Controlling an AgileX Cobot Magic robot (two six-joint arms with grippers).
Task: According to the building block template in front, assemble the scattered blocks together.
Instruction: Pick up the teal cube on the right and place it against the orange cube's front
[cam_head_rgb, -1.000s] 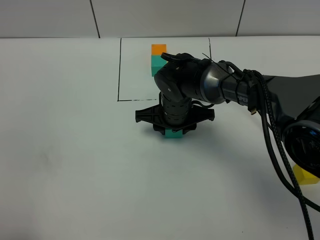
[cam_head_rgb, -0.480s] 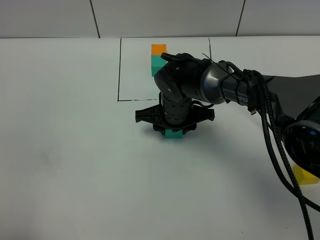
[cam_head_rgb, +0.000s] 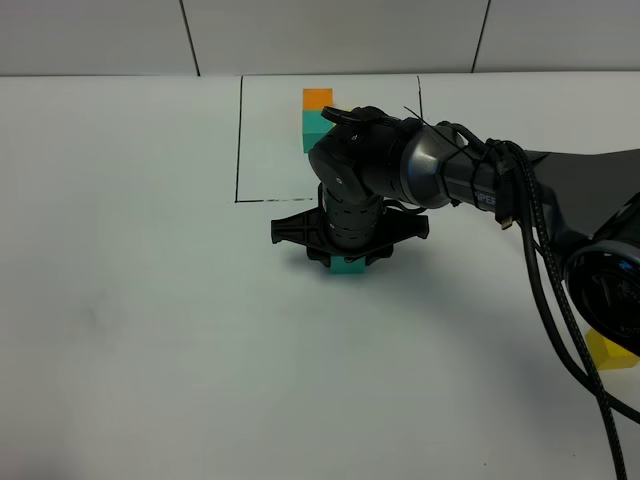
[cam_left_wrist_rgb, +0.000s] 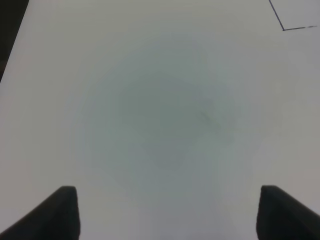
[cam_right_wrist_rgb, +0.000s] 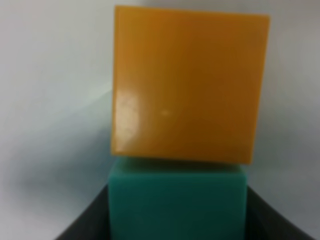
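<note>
Nothing is moving: mid-frame, the right gripper (cam_head_rgb: 347, 262) is staying clamped on the teal cube (cam_right_wrist_rgb: 177, 200), seemingly seating it against the orange cube (cam_right_wrist_rgb: 187, 85).

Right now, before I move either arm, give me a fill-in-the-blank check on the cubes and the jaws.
1. The small matte cube clamped between the right jaws is ____.
2. The plain matte cube sitting against it is ____.
3. The small yellow cube lies far to the ____ in the high view, partly hidden by the black arm.
4. The left jaws stand ____ over the white table.
Missing words: teal; orange; right; open.
</note>
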